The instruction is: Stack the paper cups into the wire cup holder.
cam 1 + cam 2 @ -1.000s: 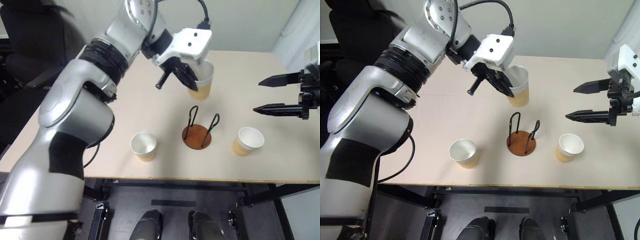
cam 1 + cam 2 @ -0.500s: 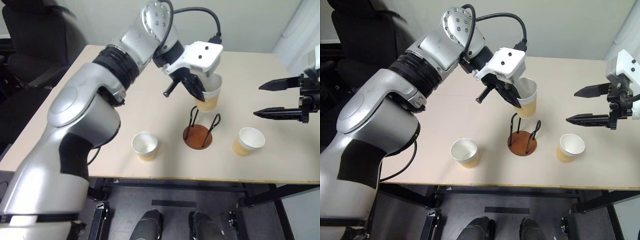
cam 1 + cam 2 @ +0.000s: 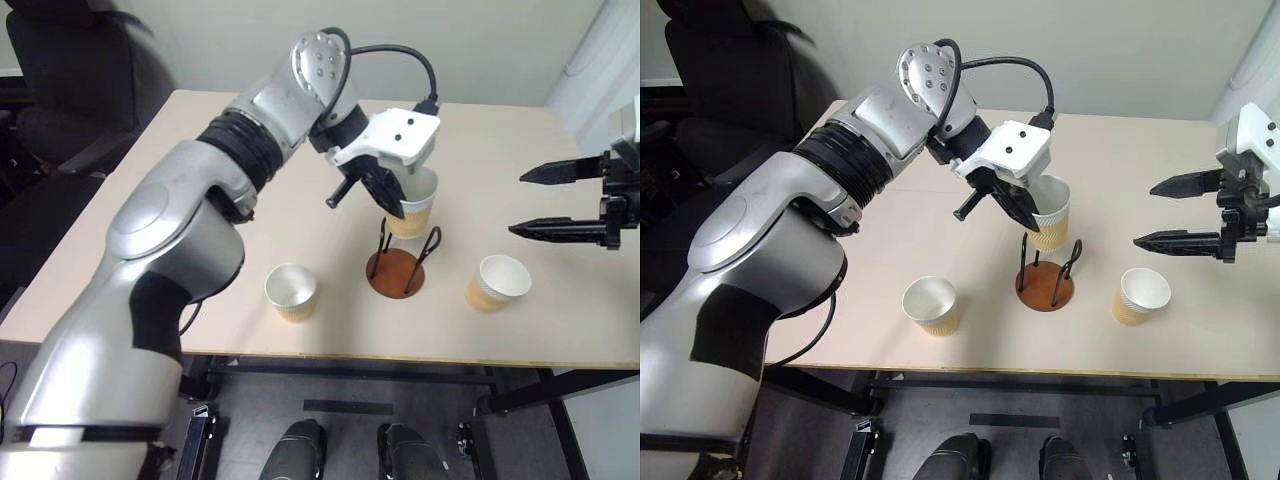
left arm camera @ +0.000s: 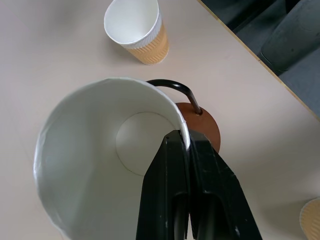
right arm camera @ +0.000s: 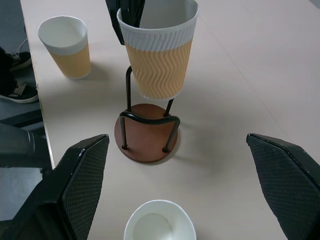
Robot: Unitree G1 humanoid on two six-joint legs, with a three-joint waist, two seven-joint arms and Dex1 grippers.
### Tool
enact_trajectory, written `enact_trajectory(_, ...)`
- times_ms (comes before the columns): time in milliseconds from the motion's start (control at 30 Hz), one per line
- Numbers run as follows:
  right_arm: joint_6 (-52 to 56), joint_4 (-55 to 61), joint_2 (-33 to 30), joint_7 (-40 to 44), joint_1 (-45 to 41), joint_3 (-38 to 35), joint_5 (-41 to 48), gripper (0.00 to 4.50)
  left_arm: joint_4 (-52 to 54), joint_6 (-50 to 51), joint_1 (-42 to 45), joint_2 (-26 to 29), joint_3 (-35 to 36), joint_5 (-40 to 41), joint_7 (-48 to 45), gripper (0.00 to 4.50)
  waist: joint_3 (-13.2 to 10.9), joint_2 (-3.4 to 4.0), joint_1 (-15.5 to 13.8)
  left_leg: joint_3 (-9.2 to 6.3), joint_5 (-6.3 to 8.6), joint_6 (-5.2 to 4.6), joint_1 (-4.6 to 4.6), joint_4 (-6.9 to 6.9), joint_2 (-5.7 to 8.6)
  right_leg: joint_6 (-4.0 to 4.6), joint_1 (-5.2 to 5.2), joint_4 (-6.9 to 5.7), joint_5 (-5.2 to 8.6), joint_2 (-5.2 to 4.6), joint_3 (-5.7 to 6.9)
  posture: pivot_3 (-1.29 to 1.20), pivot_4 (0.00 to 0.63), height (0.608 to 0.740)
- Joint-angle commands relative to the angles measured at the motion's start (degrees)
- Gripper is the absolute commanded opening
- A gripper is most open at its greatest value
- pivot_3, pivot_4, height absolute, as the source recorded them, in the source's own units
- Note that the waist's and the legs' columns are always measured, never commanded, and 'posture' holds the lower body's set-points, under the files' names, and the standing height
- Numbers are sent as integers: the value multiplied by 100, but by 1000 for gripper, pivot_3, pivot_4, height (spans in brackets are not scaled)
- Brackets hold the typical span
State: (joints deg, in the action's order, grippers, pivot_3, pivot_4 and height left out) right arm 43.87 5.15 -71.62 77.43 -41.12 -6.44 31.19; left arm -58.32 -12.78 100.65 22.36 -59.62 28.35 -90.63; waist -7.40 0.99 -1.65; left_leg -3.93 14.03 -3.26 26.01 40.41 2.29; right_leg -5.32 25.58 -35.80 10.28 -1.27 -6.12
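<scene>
The left pincer (image 3: pixel 1025 205) and the cup (image 5: pixel 159 60) it grips hang right over the wire cup holder (image 3: pixel 396 262), blocking the way in from above. Two more cups (image 3: pixel 291 292) (image 3: pixel 496 283) stand on either side, with bare tabletop (image 3: pixel 300 190) between and behind. The right pincer (image 3: pixel 565 203) hangs spread wide, well off to the side.

L gripper (image 3: pixel 392 203) w/ cup (image 3: pixel 413 205) over wire holder (image 3: pixel 396 263); R gripper (image 3: pixel 537 202) apart
</scene>
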Motion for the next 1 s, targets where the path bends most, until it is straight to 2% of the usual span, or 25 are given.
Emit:
enact_trajectory(33,-35,110,-163,-47,-29,-313,58,4500,112,-48,27,-36,17,60,-187,20,0,0,0,0,0,0,0,0,0,0,0,0,0,0,0,0,150,740)
enact_trajectory(433,-52,201,-197,-112,140,-332,73,4500,104,-147,-71,-113,-250,-84,-187,20,0,0,-4,-1,1,-1,0,0,0,-3,-1,0,-1,0,0,0,150,740)
enact_trajectory(567,-43,237,-229,-130,210,-363,84,4500,148,-131,-68,-123,-346,-32,-187,945,0,0,-4,-1,1,-1,0,1,0,-3,-1,0,-2,0,1,0,150,740)
enact_trajectory(733,-35,267,-243,-142,265,-395,76,4500,96,-163,-30,-170,-269,4,-187,2828,0,0,-6,-1,2,-3,0,1,0,-4,-2,1,-2,0,0,0,150,740)
enact_trajectory(867,-41,278,-224,-183,258,-381,57,4500,-59,-23,-10,-261,276,114,-187,4305,0,-1,-9,-1,3,-5,0,1,0,-4,-2,2,-2,0,0,0,150,740)
enact_trajectory(900,-35,292,-216,-202,266,-387,60,4500,-109,125,4,-276,503,184,-187,4475,0,-1,-9,-1,3,-5,0,1,0,-5,-2,2,-2,0,0,0,150,740)
enact_trajectory(1000,16,456,-189,-289,431,-499,119,4500,-391,518,72,-120,1353,272,-187,4475,0,0,-3,0,3,-5,-1,-1,0,-5,-2,2,-3,0,0,0,150,740)
